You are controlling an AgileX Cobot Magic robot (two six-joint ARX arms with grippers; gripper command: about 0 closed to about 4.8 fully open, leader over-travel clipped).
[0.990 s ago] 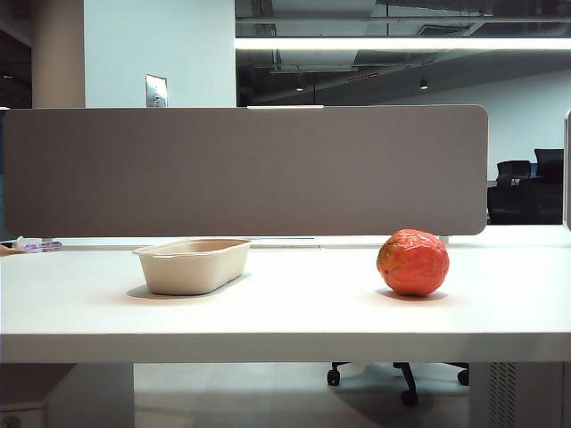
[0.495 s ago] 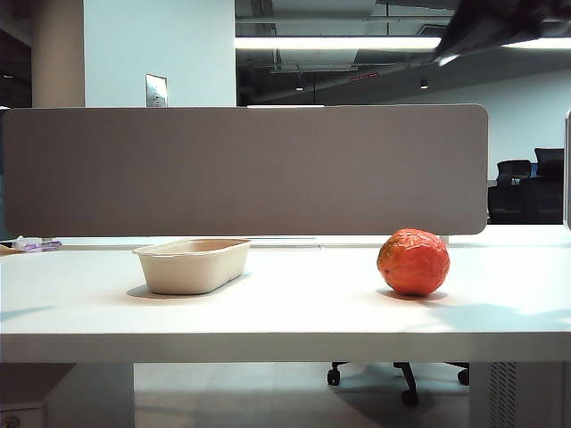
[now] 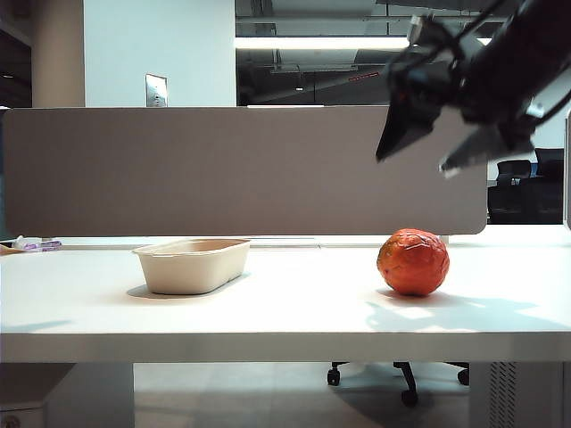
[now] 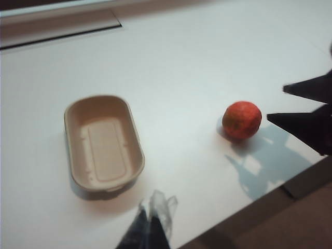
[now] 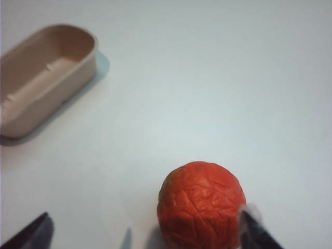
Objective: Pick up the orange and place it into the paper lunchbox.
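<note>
The orange (image 3: 413,262) sits on the white table at the right, wrinkled and red-orange; it also shows as the orange (image 4: 241,120) and the orange (image 5: 201,210). The paper lunchbox (image 3: 192,265) stands empty at the left, seen too as the lunchbox (image 4: 70,122) and the lunchbox (image 5: 78,65). My right gripper (image 3: 415,160) hangs open in the air above the orange; in its wrist view the right gripper (image 5: 142,231) has the orange close to one fingertip (image 5: 253,228), not held. My left gripper (image 4: 151,225) is shut and empty, above the table's front edge near the lunchbox.
A long grey partition panel (image 3: 241,169) runs behind the table. The table's front edge (image 3: 268,346) lies close to both objects. Small items (image 3: 31,244) lie at the far left. White tabletop separates lunchbox and orange.
The right arm has come in from the upper right and dropped to just above the orange. New shadows fall on the table. Orange and lunchbox have not moved.
</note>
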